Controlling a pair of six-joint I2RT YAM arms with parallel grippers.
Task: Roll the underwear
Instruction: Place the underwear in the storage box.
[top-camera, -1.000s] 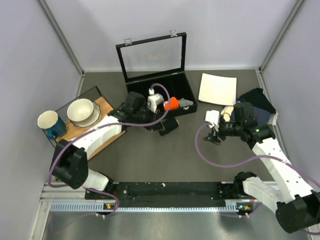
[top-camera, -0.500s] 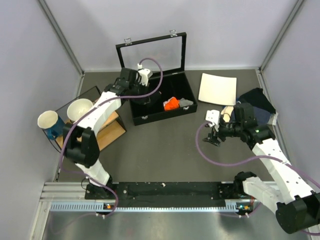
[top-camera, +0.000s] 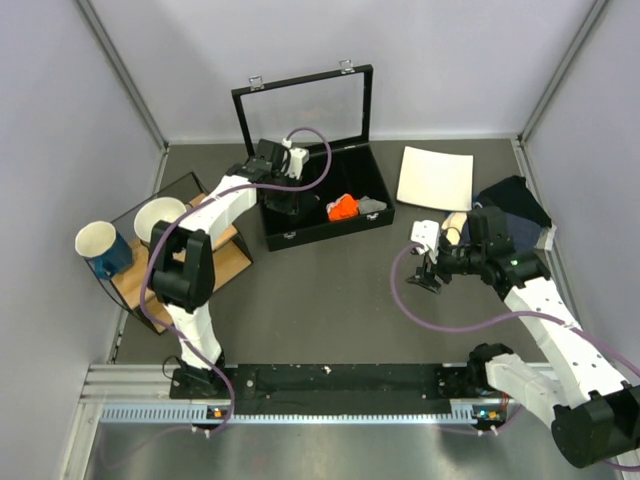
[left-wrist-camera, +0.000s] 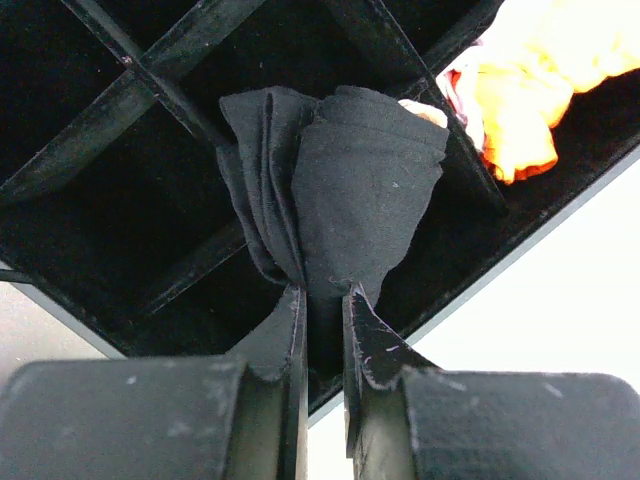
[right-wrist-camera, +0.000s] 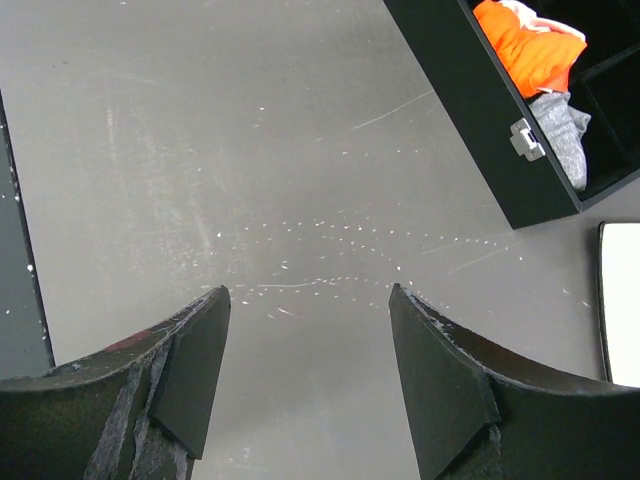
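Observation:
The underwear (left-wrist-camera: 350, 190) is a bunched black fabric roll with a sliver of pale waistband showing at its right edge. My left gripper (left-wrist-camera: 322, 300) is shut on its lower end and holds it over a divided compartment of the black box (left-wrist-camera: 130, 80). In the top view the left gripper (top-camera: 283, 196) is over the left part of the box (top-camera: 300, 238), and the roll is hidden beneath it. My right gripper (top-camera: 428, 272) hovers open over bare table right of centre, its fingers (right-wrist-camera: 195, 370) spread wide with nothing between them.
An orange cloth roll (top-camera: 343, 208) and a grey cloth (top-camera: 371, 205) lie in the box's right compartments; its glass lid (top-camera: 305, 115) stands up behind. A white plate (top-camera: 436, 178) and navy garment (top-camera: 515, 198) lie at back right. Bowl (top-camera: 161, 221) and cup (top-camera: 97, 243) stand at left.
My left arm swung from the table in front of the box back over the box's left compartments, carrying the black roll. The right arm stayed still.

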